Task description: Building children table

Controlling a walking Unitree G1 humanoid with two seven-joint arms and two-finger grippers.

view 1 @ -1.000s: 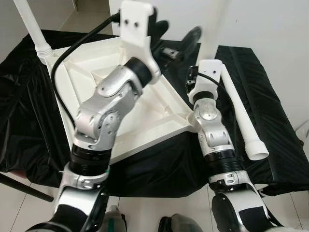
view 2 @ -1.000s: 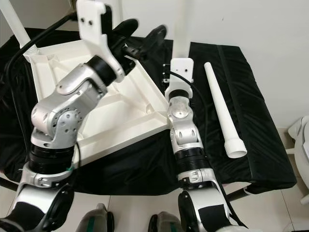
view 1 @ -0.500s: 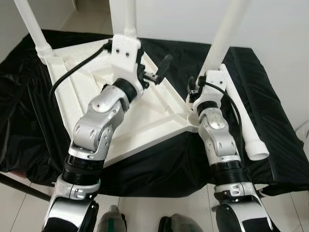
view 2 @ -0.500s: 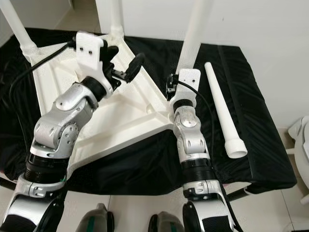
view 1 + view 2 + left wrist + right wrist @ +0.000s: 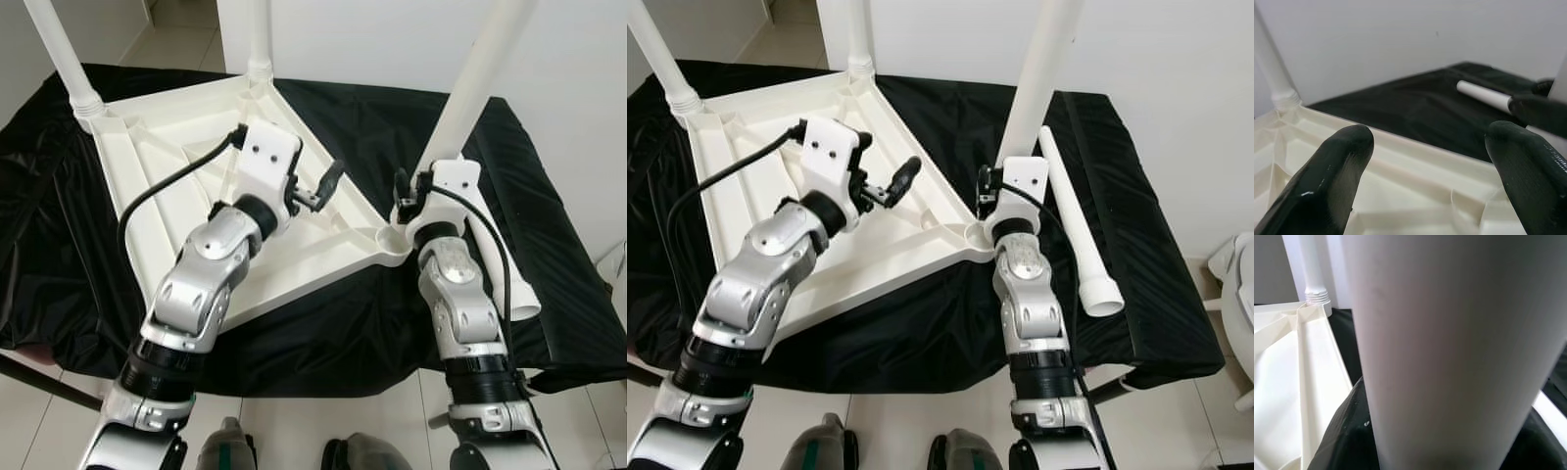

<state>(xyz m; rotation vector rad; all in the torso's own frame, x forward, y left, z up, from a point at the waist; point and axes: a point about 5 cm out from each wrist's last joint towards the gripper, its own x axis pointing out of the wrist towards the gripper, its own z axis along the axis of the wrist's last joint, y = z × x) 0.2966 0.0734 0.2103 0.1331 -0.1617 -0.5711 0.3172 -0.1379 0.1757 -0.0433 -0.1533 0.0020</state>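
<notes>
Nearest, pale tiled floor (image 5: pixel 294 431) showing below the black cloth (image 5: pixel 921 323) draping the work surface. Gripping the upright white leg (image 5: pixel 1038 78) at the tabletop's right corner with the right gripper (image 5: pixel 991 188), fingers closed round it. Hovering the left gripper (image 5: pixel 328 181) over the upturned white tabletop (image 5: pixel 167 186), fingers spread apart and empty. Lying loose along the cloth's right edge, another leg (image 5: pixel 1073 220). Farther back, standing in the far corners, two more legs (image 5: pixel 59 54) against the white wall (image 5: pixel 1176 59).
</notes>
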